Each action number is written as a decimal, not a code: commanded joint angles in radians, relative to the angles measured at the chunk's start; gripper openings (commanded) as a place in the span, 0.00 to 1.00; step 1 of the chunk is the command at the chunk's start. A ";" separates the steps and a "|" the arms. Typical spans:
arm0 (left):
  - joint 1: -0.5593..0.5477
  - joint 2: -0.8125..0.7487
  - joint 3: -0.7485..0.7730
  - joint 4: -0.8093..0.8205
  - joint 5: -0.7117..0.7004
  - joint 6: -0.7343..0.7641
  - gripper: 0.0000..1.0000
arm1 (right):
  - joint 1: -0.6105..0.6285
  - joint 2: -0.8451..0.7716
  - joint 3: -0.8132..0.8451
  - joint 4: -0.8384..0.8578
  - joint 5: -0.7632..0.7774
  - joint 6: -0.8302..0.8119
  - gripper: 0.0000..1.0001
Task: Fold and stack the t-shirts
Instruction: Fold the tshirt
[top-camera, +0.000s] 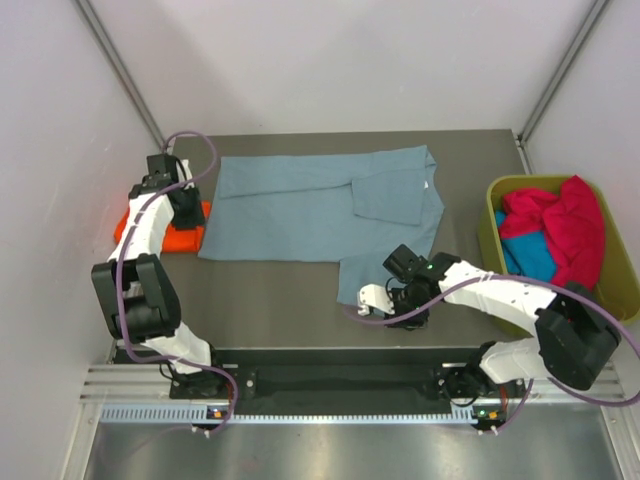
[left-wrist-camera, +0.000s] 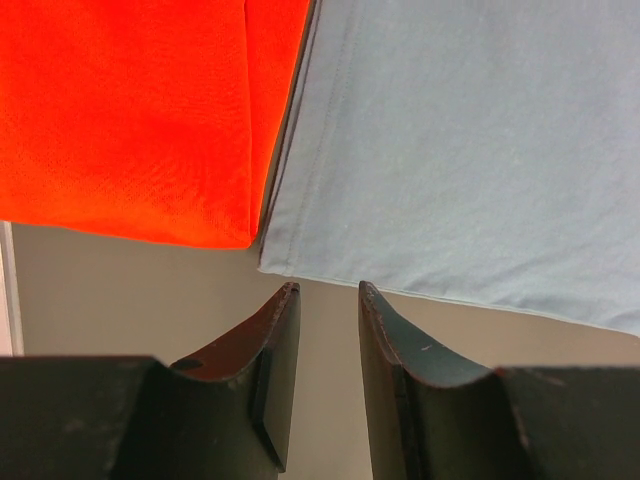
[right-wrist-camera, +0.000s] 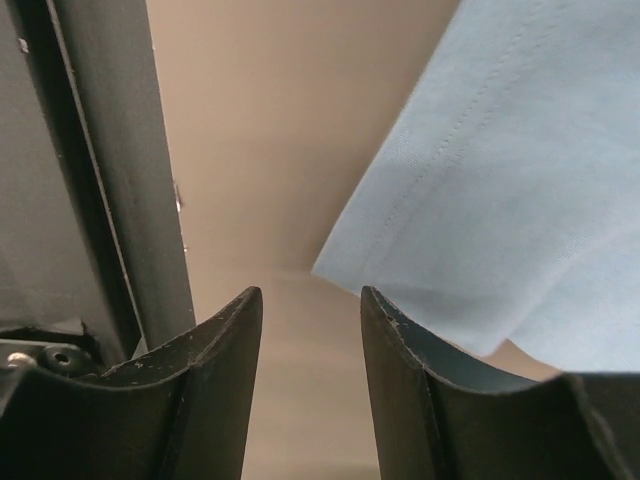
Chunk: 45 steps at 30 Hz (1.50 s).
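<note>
On the table (top-camera: 260, 300), grey-blue t-shirt (top-camera: 300, 210) lies left-right, collar seemingly right; left gripper (left-wrist-camera: 328, 290), right gripper (right-wrist-camera: 312, 292) barely parted

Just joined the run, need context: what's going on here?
T-shirt folding, mid-job. The grey-blue t-shirt lies spread on the table, partly folded. The left pincer hovers open at its left edge, beside the folded orange-red t-shirt. The right pincer is open at its near-right corner. Neither holds cloth. The crimson-pink t-shirt and teal t-shirt sit in the olive bin.
</note>
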 joint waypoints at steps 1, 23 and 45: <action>0.020 -0.014 0.038 0.003 0.022 -0.021 0.35 | 0.022 0.025 -0.010 0.037 0.007 -0.037 0.44; 0.123 -0.042 -0.035 -0.021 0.105 -0.056 0.35 | 0.020 0.007 0.007 0.020 0.051 -0.037 0.38; 0.128 -0.014 -0.029 -0.020 0.088 -0.064 0.34 | 0.031 0.108 0.009 0.103 -0.024 -0.025 0.39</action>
